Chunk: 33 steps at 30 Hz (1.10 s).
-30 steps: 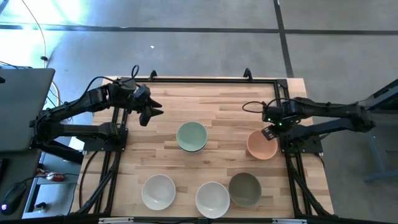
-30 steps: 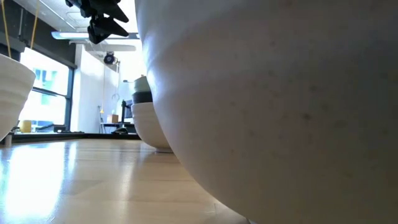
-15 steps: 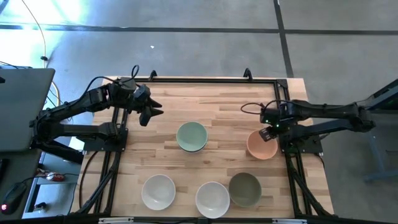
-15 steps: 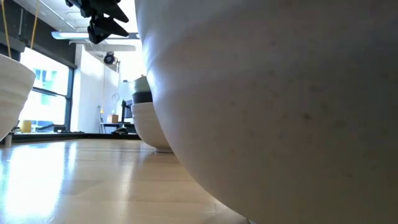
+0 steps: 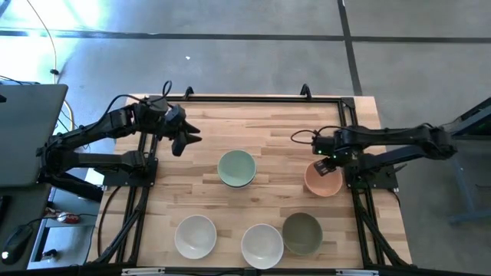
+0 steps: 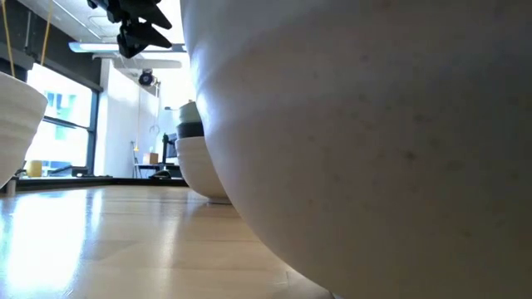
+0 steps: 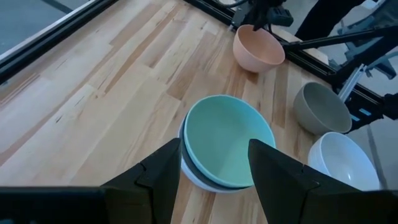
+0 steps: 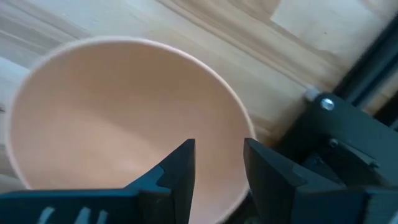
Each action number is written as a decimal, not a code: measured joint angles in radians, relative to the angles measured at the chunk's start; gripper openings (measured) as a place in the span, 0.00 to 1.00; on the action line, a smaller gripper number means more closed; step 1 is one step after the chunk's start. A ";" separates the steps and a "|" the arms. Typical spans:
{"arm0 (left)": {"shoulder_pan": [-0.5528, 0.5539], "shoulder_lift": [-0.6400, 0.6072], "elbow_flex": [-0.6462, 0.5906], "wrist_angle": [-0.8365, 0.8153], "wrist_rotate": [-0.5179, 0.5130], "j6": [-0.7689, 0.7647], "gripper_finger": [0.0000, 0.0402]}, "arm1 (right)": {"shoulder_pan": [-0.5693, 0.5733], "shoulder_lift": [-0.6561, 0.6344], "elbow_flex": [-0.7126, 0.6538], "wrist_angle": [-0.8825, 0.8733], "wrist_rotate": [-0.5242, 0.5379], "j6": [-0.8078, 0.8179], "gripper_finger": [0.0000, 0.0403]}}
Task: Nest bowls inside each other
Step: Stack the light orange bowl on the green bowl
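The right gripper (image 5: 325,162) hung over the far rim of the peach bowl (image 5: 323,179) at the table's (image 5: 268,130) right edge, its fingers (image 8: 180,163) a little apart above the bowl's inside, clamped on nothing. The left gripper (image 5: 189,139) waited with fingers spread near the far left corner, facing the mint bowl (image 5: 236,166), which sat nested in a white bowl (image 7: 186,167) mid-table. Along the near edge stood two white bowls (image 5: 195,234) (image 5: 261,244) and the olive bowl (image 5: 302,232).

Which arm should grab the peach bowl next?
The right. Its gripper hangs open right over the peach bowl's rim. The left gripper waits, open, far across the table, nearer the mint bowl.
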 joint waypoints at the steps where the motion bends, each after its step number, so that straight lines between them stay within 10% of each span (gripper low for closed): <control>1: -0.002 0.000 0.000 0.000 0.000 0.000 0.44 | 0.000 0.007 0.000 0.013 -0.001 0.000 0.32; 33: -0.034 0.000 0.000 -0.001 0.000 -0.018 0.44 | -0.034 0.200 0.117 0.024 0.041 -0.447 0.32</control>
